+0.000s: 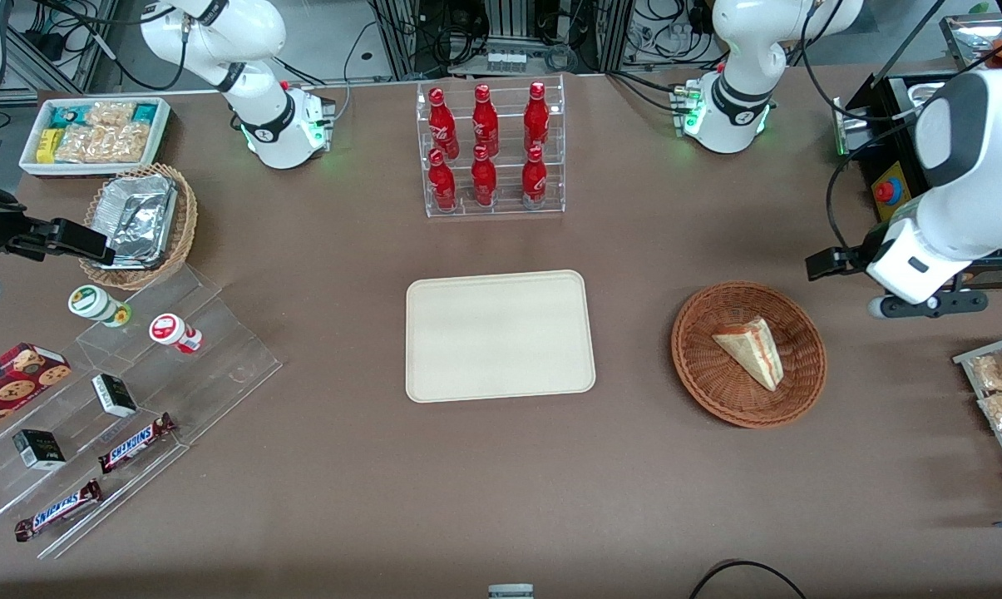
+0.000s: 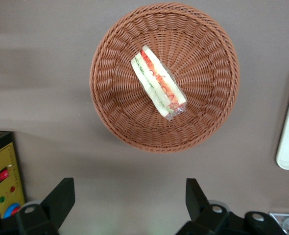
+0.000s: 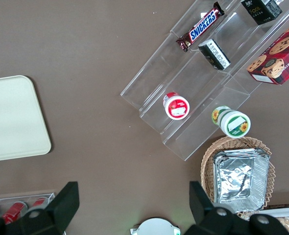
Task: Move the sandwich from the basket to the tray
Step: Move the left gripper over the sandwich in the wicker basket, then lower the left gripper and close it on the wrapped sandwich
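Our gripper [image 2: 126, 201] hangs with fingers apart, off to the side of the basket [image 2: 203, 117]. The sandwich [image 2: 158, 82] lies inside; pinching its wrapper could let it slip before reaching the tray [image 1: 501, 337].

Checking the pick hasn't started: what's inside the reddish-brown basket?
Only the sandwich, lying in the basket. What is beneath it is covered. The open gripper hovers above, off the basket's rim.
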Robot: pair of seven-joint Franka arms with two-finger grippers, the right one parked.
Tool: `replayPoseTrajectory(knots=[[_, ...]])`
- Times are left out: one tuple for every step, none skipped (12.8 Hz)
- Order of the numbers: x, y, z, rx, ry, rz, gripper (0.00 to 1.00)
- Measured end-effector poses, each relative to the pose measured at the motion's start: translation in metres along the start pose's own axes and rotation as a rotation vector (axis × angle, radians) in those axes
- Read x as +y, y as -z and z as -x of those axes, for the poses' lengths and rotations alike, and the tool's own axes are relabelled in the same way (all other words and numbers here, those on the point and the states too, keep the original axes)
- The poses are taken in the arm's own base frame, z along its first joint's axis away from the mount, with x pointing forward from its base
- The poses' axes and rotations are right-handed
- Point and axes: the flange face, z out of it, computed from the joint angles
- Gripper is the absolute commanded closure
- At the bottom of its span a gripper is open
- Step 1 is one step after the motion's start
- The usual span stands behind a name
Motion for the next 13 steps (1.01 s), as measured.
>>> replayPoseTrajectory(knots=[[0.000,-0.016,0.000,0.005,0.000,0.001,0.00],[0.000,-0.031,0.000,0.011,0.000,0.001,0.00],[0.000,-0.043,0.001,0.018,0.001,0.002,0.00],[0.000,-0.053,0.001,0.026,0.008,0.003,0.00],[0.000,-0.060,0.001,0.037,0.029,0.005,0.00],[0.000,-0.066,0.001,0.049,0.062,0.007,0.00],[0.001,-0.070,0.001,0.058,0.104,0.009,0.00],[0.002,-0.074,-0.001,0.066,0.152,0.013,0.00],[0.005,-0.077,-0.003,0.080,0.207,0.017,0.00],[0.010,-0.080,-0.006,0.087,0.263,0.022,0.00],[0.015,-0.084,-0.008,0.095,0.314,0.027,0.00],[0.020,-0.087,-0.011,0.109,0.366,0.035,0.00],[0.024,-0.090,-0.015,0.124,0.423,0.045,0.00]])
